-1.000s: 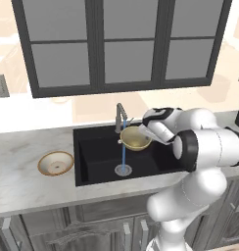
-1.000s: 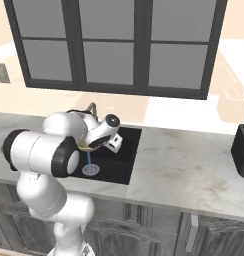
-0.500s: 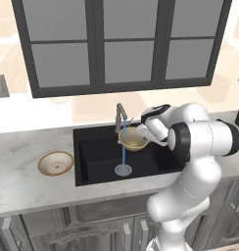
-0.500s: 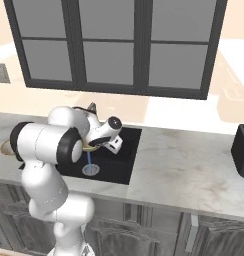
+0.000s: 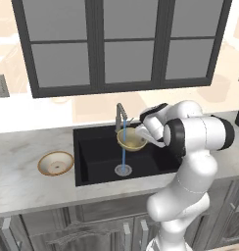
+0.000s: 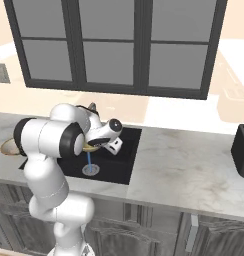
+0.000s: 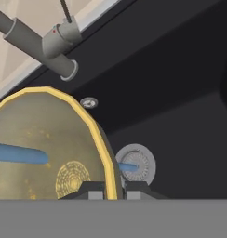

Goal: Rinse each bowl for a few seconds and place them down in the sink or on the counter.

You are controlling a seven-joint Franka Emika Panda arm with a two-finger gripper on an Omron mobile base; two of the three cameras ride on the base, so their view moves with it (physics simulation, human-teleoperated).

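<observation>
Kitchen sink scene, three views. The claw is closed on the rim of the olive-yellow bowl, one finger on each side of the wall, as the hand view shows. The bowl hangs over the black sink, above its floor and just below the spout of the grey faucet. In the left base view the bowl sits tilted, its opening turned toward the camera. A thin blue stream of water runs down from the bowl's near edge to the round silver drain. In the hand view the stream crosses the bowl's inside and reappears beyond the rim over the drain; the faucet lies across the upper left. The second bowl, shallow with a tan-orange rim and cream inside, stands upright on the countertop, just left of the sink and well apart from the claw. In the right base view the arm covers most of the sink, and the held bowl peeks out beside the wrist.
</observation>
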